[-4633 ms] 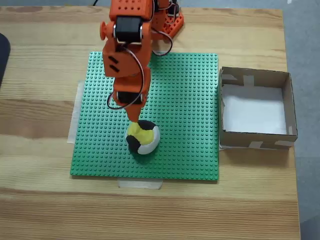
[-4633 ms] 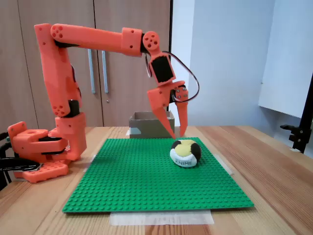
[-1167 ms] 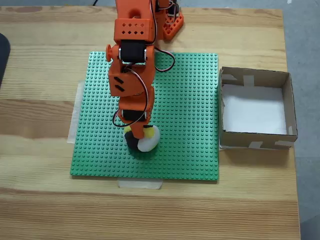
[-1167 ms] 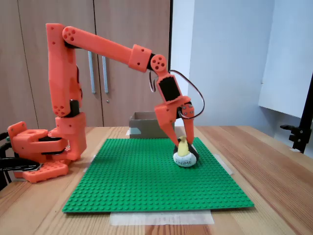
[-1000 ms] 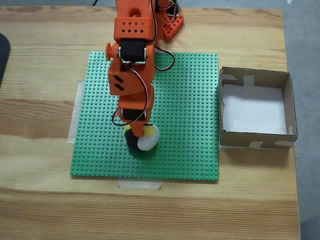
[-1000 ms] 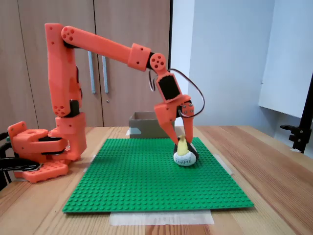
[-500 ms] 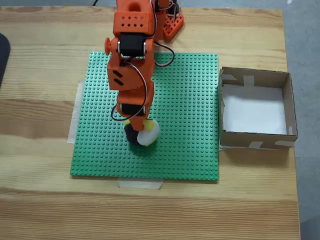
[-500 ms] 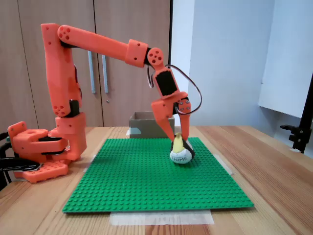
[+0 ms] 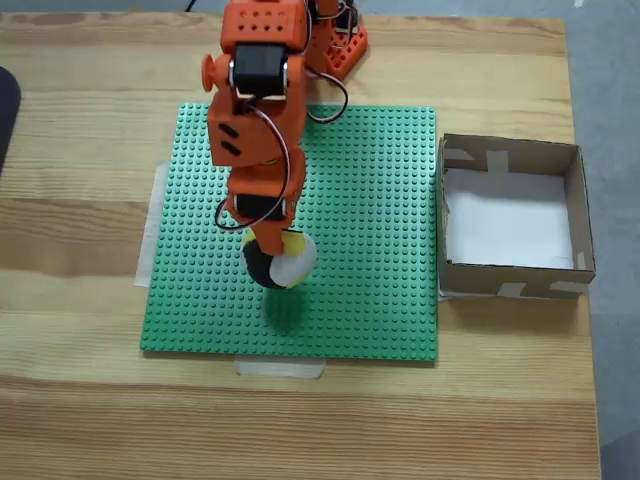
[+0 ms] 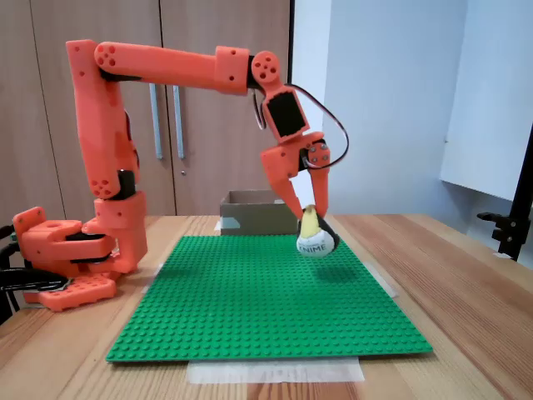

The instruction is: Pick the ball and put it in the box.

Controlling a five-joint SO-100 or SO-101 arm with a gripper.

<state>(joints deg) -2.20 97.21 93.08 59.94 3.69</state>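
Your fingers [image 10: 311, 218] are clenched on the ball [image 10: 316, 239], which hangs clear of the green studded baseplate [image 10: 250, 308]; in the fixed view from above, the ball [image 9: 279, 264] sits just under the orange arm [image 9: 255, 120] with its shadow on the studs below, so you can judge it lifted, not resting. What your next move turns on is this: the box [image 9: 574, 215] lies well apart from the ball, off the baseplate's edge, to the right as the view from above shows it. In the fixed view from the side the box [image 10: 250, 212] stands behind the fingers, near the far edge of the worktop [image 10: 466, 333]. You would have to carry the ball across the plate and over the box's near wall before letting go, so judge your height against that wall. The grip itself is hard to read: from above the arm covers a small part of the ball, and from the side the squeezed ball bulges below the fingertips, so you cannot tell how deep the hold is. The box's floor shows from above alone
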